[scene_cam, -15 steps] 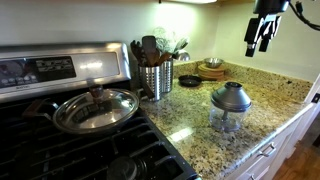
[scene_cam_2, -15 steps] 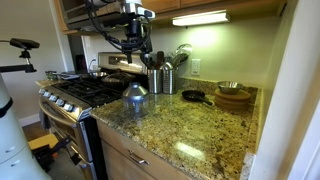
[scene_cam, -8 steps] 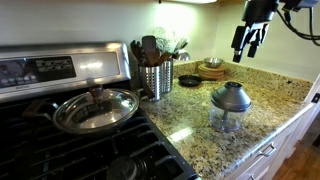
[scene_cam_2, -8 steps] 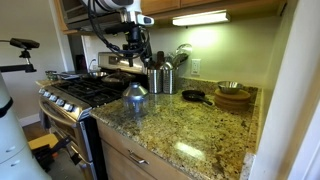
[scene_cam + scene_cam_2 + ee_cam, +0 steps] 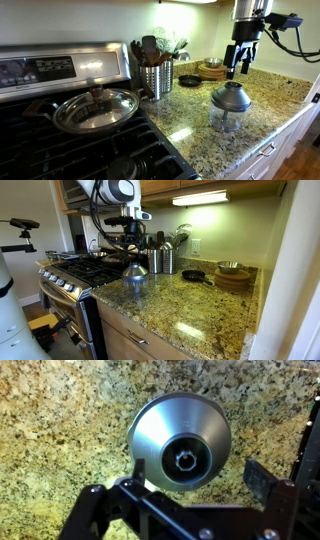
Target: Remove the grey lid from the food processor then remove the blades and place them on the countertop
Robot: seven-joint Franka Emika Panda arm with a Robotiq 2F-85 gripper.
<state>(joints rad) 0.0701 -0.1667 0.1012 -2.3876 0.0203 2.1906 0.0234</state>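
The grey lid [image 5: 231,96] sits on the clear food processor bowl [image 5: 227,119] on the granite countertop [image 5: 270,105]; both exterior views show it, with the lid [image 5: 135,270] near the stove. My gripper [image 5: 236,66] hangs open and empty above the lid, apart from it. In the wrist view I look straight down on the lid [image 5: 178,434] with its knob [image 5: 186,460]; the open gripper [image 5: 190,482] straddles its lower part. The blades are hidden under the lid.
A ribbed steel utensil holder [image 5: 156,78] stands behind the processor. A pan lid on a pan [image 5: 95,108] sits on the black stove [image 5: 60,150]. A small black pan [image 5: 192,276] and a steel bowl on stacked round wooden boards lie further along the counter.
The gripper has come down and sideways from high above the counter to just above the grey lid. The lid and bowl have not moved.
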